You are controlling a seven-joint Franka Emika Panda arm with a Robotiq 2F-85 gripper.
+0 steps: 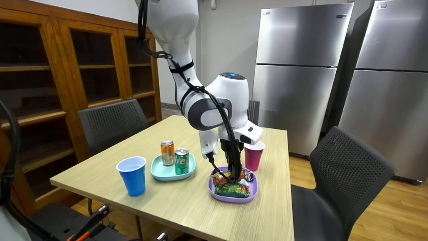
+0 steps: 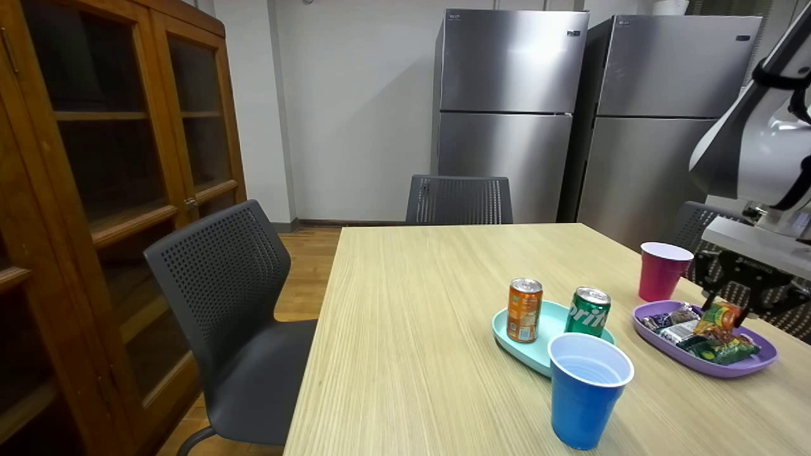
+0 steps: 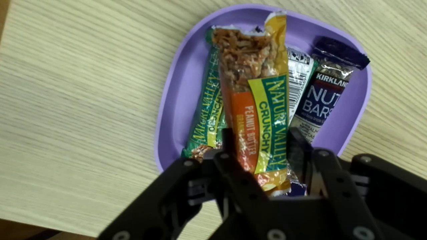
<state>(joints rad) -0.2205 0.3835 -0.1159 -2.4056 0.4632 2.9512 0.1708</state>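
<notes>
My gripper [image 3: 260, 140] is shut on an orange and green peanut butter granola bar [image 3: 260, 116], one finger against each long side. The bar is raised and tilted above the other bars; it also shows in an exterior view [image 2: 720, 316]. Below is a purple tray [image 3: 171, 86], seen in both exterior views [image 1: 253, 193] [image 2: 768, 362]. In the tray lie a green granola bar [image 3: 207, 116] to the left, a white-backed wrapper with a barcode [image 3: 298, 76], and a dark purple nut bar [image 3: 320, 100] to the right. In an exterior view cables partly hide the gripper [image 1: 235, 175].
A pink cup [image 1: 253, 159] stands close behind the purple tray. A teal plate [image 1: 164, 175] holds an orange can [image 1: 167, 153] and a green can [image 1: 182, 161]. A blue cup [image 1: 132, 177] stands near the table edge. Chairs [image 1: 341, 187] surround the table [image 2: 393, 329].
</notes>
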